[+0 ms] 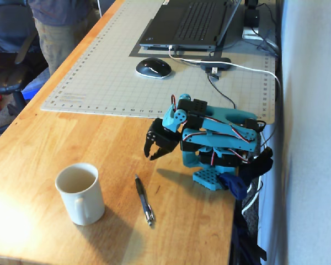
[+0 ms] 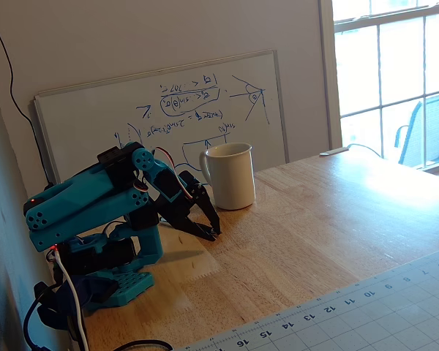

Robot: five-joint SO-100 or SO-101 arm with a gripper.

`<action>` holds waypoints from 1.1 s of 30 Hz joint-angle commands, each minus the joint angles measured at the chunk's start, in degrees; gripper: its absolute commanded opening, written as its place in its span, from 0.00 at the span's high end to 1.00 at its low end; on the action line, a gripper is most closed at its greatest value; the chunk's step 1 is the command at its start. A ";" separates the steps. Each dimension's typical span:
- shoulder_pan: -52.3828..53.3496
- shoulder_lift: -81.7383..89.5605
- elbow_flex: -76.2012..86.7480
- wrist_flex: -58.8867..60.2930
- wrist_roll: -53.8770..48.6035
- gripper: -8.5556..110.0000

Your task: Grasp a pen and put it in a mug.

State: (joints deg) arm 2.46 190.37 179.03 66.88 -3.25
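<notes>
The white mug (image 1: pixel 80 193) stands upright on the wooden table near its front edge, handle toward the camera; in a fixed view it stands before a whiteboard (image 2: pixel 230 175). The dark pen (image 1: pixel 144 200) lies flat on the wood to the right of the mug, silvery clicker end toward the front edge. I cannot see the pen in the view with the whiteboard. My teal arm is folded low. Its black gripper (image 1: pixel 149 156) points down just above the wood, behind the pen, with its jaws together and empty. It also shows in a fixed view (image 2: pixel 213 233), beside the mug.
A grey-green cutting mat (image 1: pixel 116 83) lies behind the arm, with a laptop (image 1: pixel 187 25), a mouse (image 1: pixel 153 67) and cables on it. The arm's base (image 1: pixel 209 176) sits at the table's right edge. A person stands by a chair at the far left.
</notes>
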 commanded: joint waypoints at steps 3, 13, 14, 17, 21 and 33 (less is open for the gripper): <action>-0.26 1.41 -1.05 0.44 0.18 0.90; -0.44 1.49 -1.05 0.44 -0.44 0.90; -0.88 1.41 -1.05 0.44 -0.44 0.90; -3.69 1.49 -1.32 -0.26 -0.53 0.90; -8.79 1.32 -2.20 -0.35 -0.53 0.90; -15.82 -17.31 -19.51 0.53 -0.53 0.90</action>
State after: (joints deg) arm -11.60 181.14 169.98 67.06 -3.25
